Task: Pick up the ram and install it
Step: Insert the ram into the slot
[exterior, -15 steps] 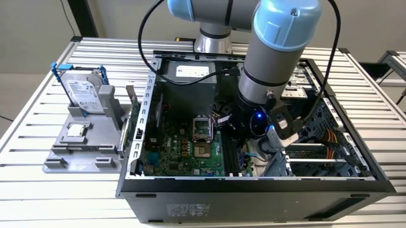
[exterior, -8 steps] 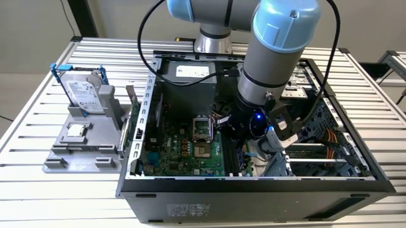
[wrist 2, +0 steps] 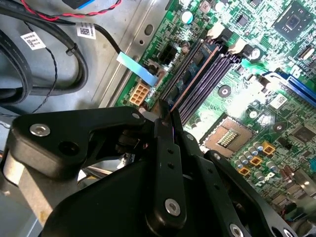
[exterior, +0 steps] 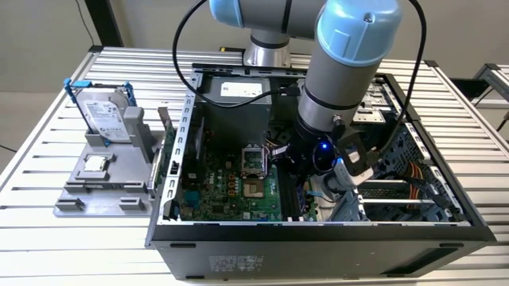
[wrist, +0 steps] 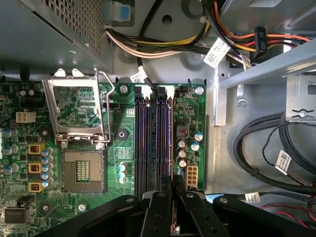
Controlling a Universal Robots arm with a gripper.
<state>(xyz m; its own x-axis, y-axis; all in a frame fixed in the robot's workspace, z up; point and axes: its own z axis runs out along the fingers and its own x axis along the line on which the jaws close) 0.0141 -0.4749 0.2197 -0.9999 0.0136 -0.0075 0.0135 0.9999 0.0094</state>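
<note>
first wrist view | gripper [wrist: 174,185] fingers together, clamped on ram [wrist: 170,143] | seated in motherboard slot [wrist: 141,138]

We see an open computer case [exterior: 318,235] on a slatted metal table [exterior: 47,149]. Inside lies a green motherboard [exterior: 219,190] with an open CPU socket [wrist: 81,170], its metal retention frame [wrist: 76,111] flipped up beside it. Black memory slots [wrist: 153,140] run alongside the socket; we cannot tell what sits in them. On the exterior view's left a grey fixture tray [exterior: 104,190] holds an upright hard drive [exterior: 104,116] in a blue frame and a small square CPU chip [exterior: 96,165]. Bundled cables [wrist: 148,47] run above the board; black cables [wrist: 269,153] loop beside it.
</note>
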